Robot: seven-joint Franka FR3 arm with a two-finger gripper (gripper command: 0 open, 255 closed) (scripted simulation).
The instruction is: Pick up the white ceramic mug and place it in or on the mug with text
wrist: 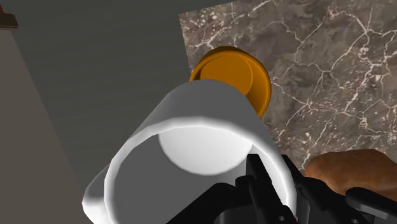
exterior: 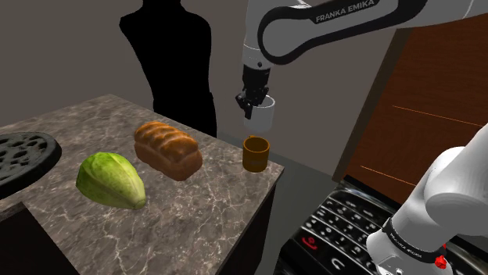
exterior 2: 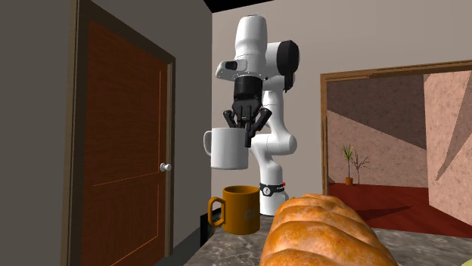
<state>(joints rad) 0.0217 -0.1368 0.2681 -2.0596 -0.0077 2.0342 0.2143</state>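
Claw (exterior 2: 246,134) grips the white mug (exterior 2: 227,149) by its rim; mug hangs below claw, above brown mug (exterior 2: 240,211), not touching.

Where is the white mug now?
In the shoulder view, the white mug hangs from the gripper above the brown mug, near the counter's right corner.

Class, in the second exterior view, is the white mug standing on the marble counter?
No, the white mug hangs in the air above the brown mug, clasped at its rim by the end effector.
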